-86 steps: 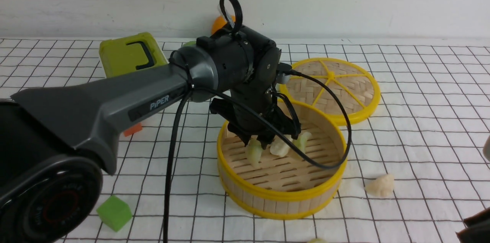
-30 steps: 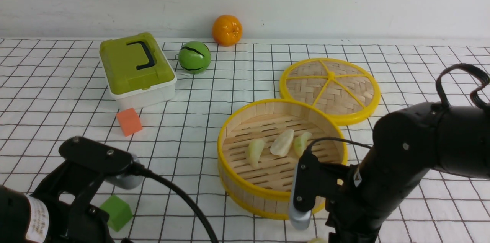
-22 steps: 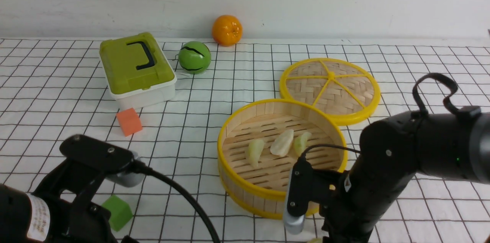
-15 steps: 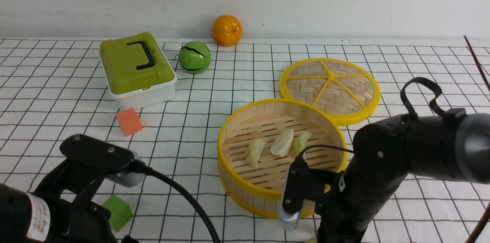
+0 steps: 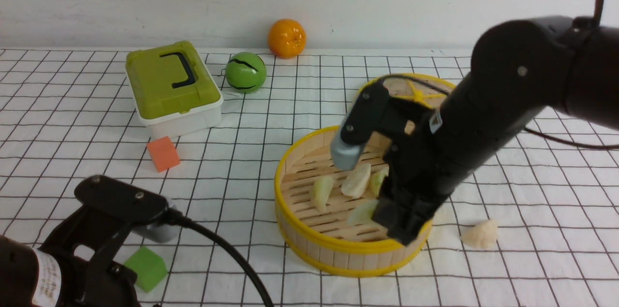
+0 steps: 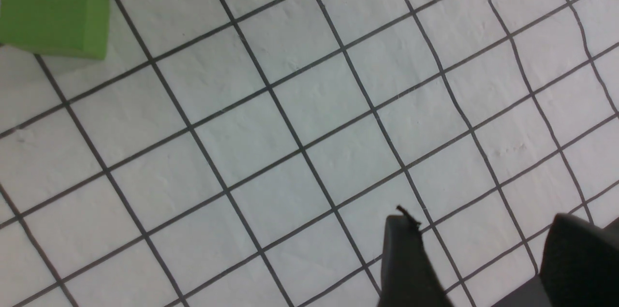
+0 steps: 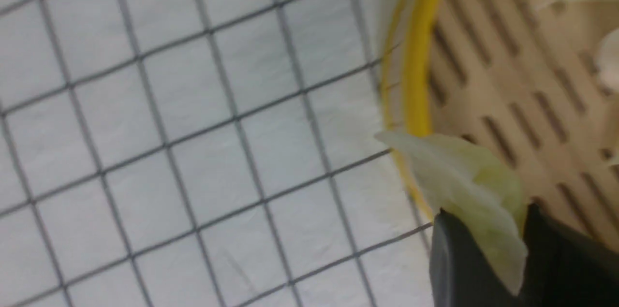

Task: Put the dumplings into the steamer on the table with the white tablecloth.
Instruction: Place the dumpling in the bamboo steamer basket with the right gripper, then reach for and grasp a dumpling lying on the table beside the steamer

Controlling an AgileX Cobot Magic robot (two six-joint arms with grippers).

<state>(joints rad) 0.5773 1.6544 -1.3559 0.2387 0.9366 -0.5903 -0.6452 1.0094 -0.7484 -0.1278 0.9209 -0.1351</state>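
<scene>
A plain white wall backs the bench (image 5: 556,186), which is covered by a white tablecloth (image 5: 72,142) printed with a thin black grid. The round bamboo steamer (image 5: 329,255) stands right of centre. Three dumplings lie in a row on its slatted floor: a pale green one (image 5: 321,192), a cream-white one (image 5: 356,180) and another pale green one (image 5: 378,181).

The right gripper (image 7: 488,234) is closed on a fourth dumpling (image 7: 464,186), pale green, and holds it above the steamer's near yellow rim with its tip sticking out past the fingers. Whether it touches the slats cannot be told. A fifth, cream-white dumpling (image 5: 479,235) lies on the cloth just right of the steamer.

The woven lid (image 5: 397,87) lies behind the steamer, largely hidden by the right arm. The left gripper (image 6: 488,258) hangs low at the near left with its jaws apart and nothing between them, over bare cloth near a green cube (image 6: 53,12).

Farther back are an orange cube (image 5: 163,153), a green-lidded box (image 5: 171,84), a green ball (image 5: 245,72) and an orange (image 5: 287,37).
</scene>
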